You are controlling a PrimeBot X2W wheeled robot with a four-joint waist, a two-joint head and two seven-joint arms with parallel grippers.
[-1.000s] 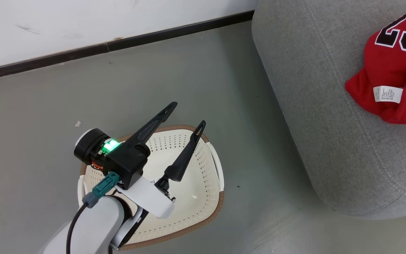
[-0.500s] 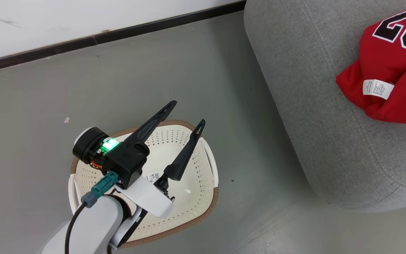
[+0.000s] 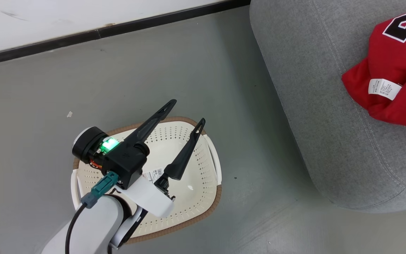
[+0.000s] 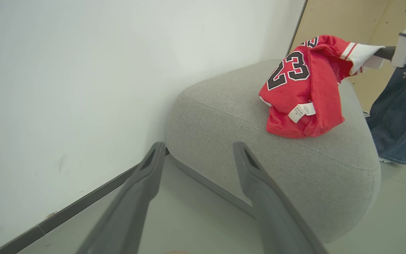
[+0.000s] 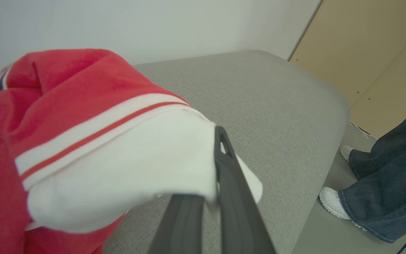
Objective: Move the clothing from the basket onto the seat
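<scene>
The red clothing (image 3: pixel 397 60), a jersey with a black "23" and a white tag, lies bunched on the grey seat (image 3: pixel 330 123) at the right of the head view. My right gripper (image 5: pixel 208 169) is shut on the clothing's (image 5: pixel 83 106) white trim, just above the seat (image 5: pixel 266 106). The left wrist view shows that right gripper (image 4: pixel 382 53) at the far end of the clothing (image 4: pixel 305 88). My left gripper (image 3: pixel 188 112) hangs open and holds nothing over the cream basket (image 3: pixel 208 165), which has only a small label inside.
A white wall with a black baseboard (image 3: pixel 118 30) runs behind the basket and seat. A person's legs in blue jeans (image 5: pixel 389 176) and a white shoe (image 5: pixel 330 201) stand on the floor beyond the seat's far end, by a beige panel (image 5: pixel 375 53).
The head camera has shifted a little, so the whole picture has slid. My left gripper stays open over the basket, and the clothing stays on the seat.
</scene>
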